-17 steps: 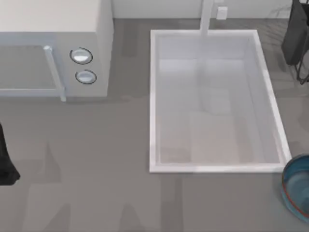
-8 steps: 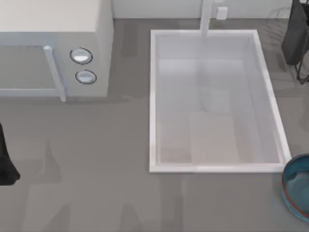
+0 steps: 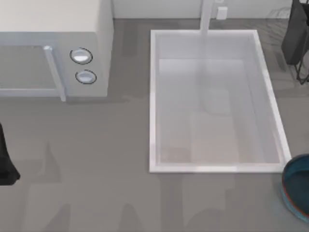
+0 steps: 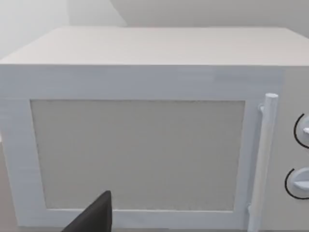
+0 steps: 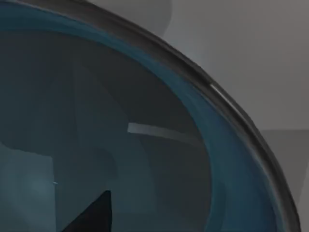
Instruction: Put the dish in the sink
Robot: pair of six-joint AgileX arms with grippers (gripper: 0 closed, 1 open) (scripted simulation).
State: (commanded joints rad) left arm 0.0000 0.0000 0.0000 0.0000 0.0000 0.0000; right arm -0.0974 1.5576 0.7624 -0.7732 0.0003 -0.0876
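The dish (image 3: 297, 188) sits upright on the grey worktop (image 3: 96, 183) at the top view's right edge, just beside the near right corner of the sink (image 3: 153, 101) and outside its raised rim. Its mouth faces straight up; being round, it has no long axis to speak of. In the right wrist view the dish's dark inside and blue wall lie close beneath the camera, so the right pincer (image 5: 91, 215) appears to hang directly over the bowl, likely lined up to take its rim. 1 dark fingertip shows there, but whether this pincer is spread or closed cannot be told. The left arm rests at the top view's left edge, its pincer (image 4: 94, 217) facing the door of the white microwave (image 4: 145, 140) with 2 round knobs; its fingers' state cannot be told either. The sink lies beside the right pincer, its basin holding nothing, so the lift and carry appear not yet done.
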